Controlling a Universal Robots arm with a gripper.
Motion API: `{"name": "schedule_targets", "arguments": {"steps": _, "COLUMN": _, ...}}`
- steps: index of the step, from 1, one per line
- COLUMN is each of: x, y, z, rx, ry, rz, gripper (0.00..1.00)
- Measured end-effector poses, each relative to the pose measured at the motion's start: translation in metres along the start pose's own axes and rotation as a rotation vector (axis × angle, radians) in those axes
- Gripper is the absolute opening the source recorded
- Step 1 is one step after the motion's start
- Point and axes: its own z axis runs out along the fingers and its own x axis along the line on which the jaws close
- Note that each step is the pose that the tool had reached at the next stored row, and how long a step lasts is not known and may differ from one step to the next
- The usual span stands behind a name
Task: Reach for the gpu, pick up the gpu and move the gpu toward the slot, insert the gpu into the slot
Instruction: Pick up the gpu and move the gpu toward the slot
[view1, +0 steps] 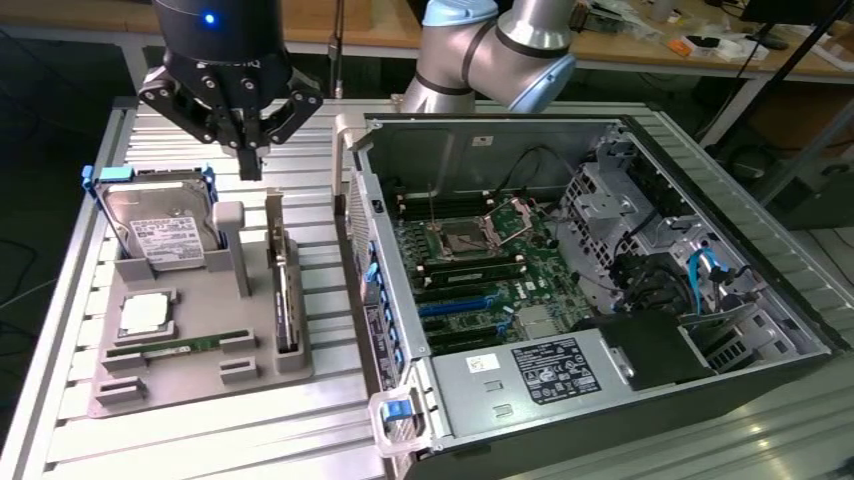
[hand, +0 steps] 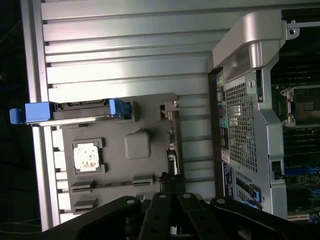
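– Fingers (view1: 251, 158) first: what state?
– Clenched together, grasping nothing. One gripper (view1: 251, 173) hangs near the far end of the gpu (view1: 282, 280), apart from it.
– Count the rest, nearest first.
– One slatted metal worktop (view1: 200, 440) carrying one grey holder tray (view1: 200, 385). In the tray: one memory stick (view1: 180, 347) at the front, one CPU (view1: 144, 315) behind it, then one hard drive (view1: 160, 228) in a blue-tabbed carrier, leaning upright.
– And the gpu?
– One, standing on its edge in the tray's slot, on the exterior view's right of the hard drive. Beside the tray lies one open computer case (view1: 387, 290).
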Motion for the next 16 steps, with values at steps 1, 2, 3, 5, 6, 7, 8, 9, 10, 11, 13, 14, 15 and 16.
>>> {"name": "schedule_targets", "arguments": {"steps": 1, "x": 0.0001, "y": 0.0000, "z": 0.0000, "rx": -0.0001, "ry": -0.0001, "rz": 0.000, "gripper": 0.11}}
{"name": "schedule_targets", "arguments": {"steps": 2, "x": 0.0001, "y": 0.0000, "z": 0.0000, "rx": 0.0000, "ry": 0.0000, "rz": 0.000, "gripper": 0.11}}
{"name": "schedule_targets", "arguments": {"steps": 3, "x": 0.0002, "y": 0.0000, "z": 0.0000, "rx": -0.0001, "ry": -0.0001, "rz": 0.000, "gripper": 0.11}}
{"name": "schedule_targets", "arguments": {"steps": 5, "x": 0.0003, "y": 0.0000, "z": 0.0000, "rx": 0.0000, "ry": 0.0000, "rz": 0.000, "gripper": 0.17}}
{"name": "schedule_targets", "arguments": {"steps": 6, "x": 0.0004, "y": 0.0000, "z": 0.0000, "rx": 0.0000, "ry": 0.0000, "rz": 0.000, "gripper": 0.24}}
{"name": "schedule_targets", "arguments": {"steps": 7, "x": 0.0004, "y": -0.0001, "z": 0.0000, "rx": 0.0000, "ry": -0.0001, "rz": 0.000, "gripper": 0.29}}
{"name": "schedule_targets", "arguments": {"steps": 8, "x": 0.0005, "y": 0.0000, "z": 0.0001, "rx": -0.0001, "ry": -0.0001, "rz": 0.000, "gripper": 0.36}}
{"name": "schedule_targets", "arguments": {"steps": 9, "x": 0.0005, "y": -0.0001, "z": 0.0000, "rx": -0.0001, "ry": -0.0001, "rz": 0.000, "gripper": 0.42}}
{"name": "schedule_targets", "arguments": {"steps": 10, "x": 0.0008, "y": 0.0000, "z": 0.0003, "rx": 0.0038, "ry": -0.0003, "rz": 0.000, "gripper": 0.47}}
{"name": "schedule_targets", "arguments": {"steps": 11, "x": 0.0007, "y": -0.0001, "z": 0.0009, "rx": 0.0099, "ry": 0.0009, "rz": -0.002, "gripper": 0.54}}
{"name": "schedule_targets", "arguments": {"steps": 13, "x": 0.0005, "y": -0.0002, "z": 0.0023, "rx": 0.0177, "ry": 0.0060, "rz": -0.012, "gripper": 0.60}}
{"name": "schedule_targets", "arguments": {"steps": 14, "x": 0.0004, "y": -0.0002, "z": 0.0032, "rx": 0.0202, "ry": 0.0089, "rz": -0.020, "gripper": 0.60}}
{"name": "schedule_targets", "arguments": {"steps": 15, "x": 0.0002, "y": -0.0002, "z": 0.0041, "rx": 0.0214, "ry": 0.0116, "rz": -0.030, "gripper": 0.60}}
{"name": "schedule_targets", "arguments": {"steps": 16, "x": -0.0001, "y": -0.0003, "z": 0.0055, "rx": 0.0218, "ry": 0.0137, "rz": -0.038, "gripper": 0.60}}
